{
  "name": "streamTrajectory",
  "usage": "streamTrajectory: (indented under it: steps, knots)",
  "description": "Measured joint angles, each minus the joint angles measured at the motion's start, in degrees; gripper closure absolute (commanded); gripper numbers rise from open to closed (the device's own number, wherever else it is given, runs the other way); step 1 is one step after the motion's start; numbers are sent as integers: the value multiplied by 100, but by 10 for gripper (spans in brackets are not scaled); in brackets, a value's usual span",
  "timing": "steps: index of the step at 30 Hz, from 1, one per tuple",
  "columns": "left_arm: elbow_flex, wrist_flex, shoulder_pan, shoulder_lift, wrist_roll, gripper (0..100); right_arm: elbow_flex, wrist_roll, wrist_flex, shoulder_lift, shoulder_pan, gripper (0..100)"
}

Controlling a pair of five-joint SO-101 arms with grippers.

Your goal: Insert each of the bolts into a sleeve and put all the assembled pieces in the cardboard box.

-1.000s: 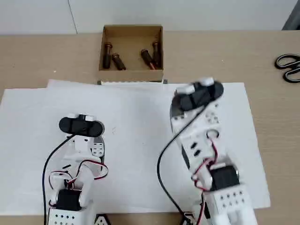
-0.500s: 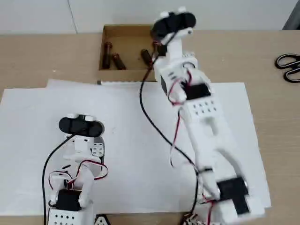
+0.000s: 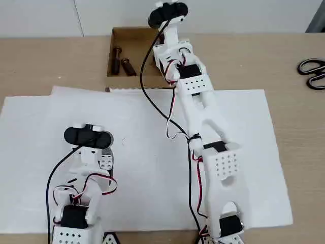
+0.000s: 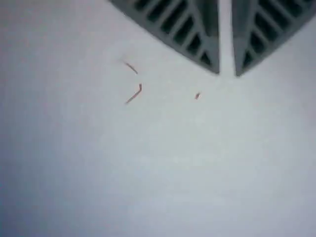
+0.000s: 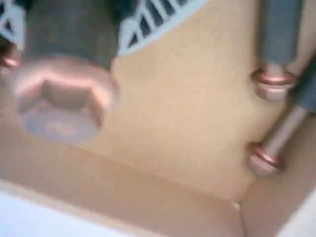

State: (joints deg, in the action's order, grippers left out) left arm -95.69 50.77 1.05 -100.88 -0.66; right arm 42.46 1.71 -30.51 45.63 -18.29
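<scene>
Smooth white paper [image 3: 152,168], right hand [image 5: 74,29] gripping sleeved hex-headed copper bolt [image 5: 61,101] above cardboard box [image 5: 163,118], left hand [image 4: 226,64] clenched

Right arm [image 3: 202,97] over cardboard box [image 3: 132,81]

Hidden beneath right arm [image 3: 195,96]: right half of box [image 3: 132,30]. Cut off at picture edges: scissors [image 3: 312,68], left gripper [image 4: 226,71], two boxed bolts [image 5: 274,79]. Blurred up close: head of held bolt [image 5: 61,101].

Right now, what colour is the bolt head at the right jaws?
Copper bolt head, best in the right wrist view.
</scene>
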Motion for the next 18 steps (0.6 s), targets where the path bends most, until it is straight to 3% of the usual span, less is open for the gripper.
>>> streamTrajectory:
  steps: [6, 12, 18]
  knots:
    - [0, 0, 0, 0, 0, 994, 457, 88, 0, 598, -105, 972]
    - [0, 0, 0, 0, 0, 994, 484, 536, 0, 932, -281, 811]
    - [0, 0, 0, 0, 0, 994, 615, 642, 0, 949, -352, 811]
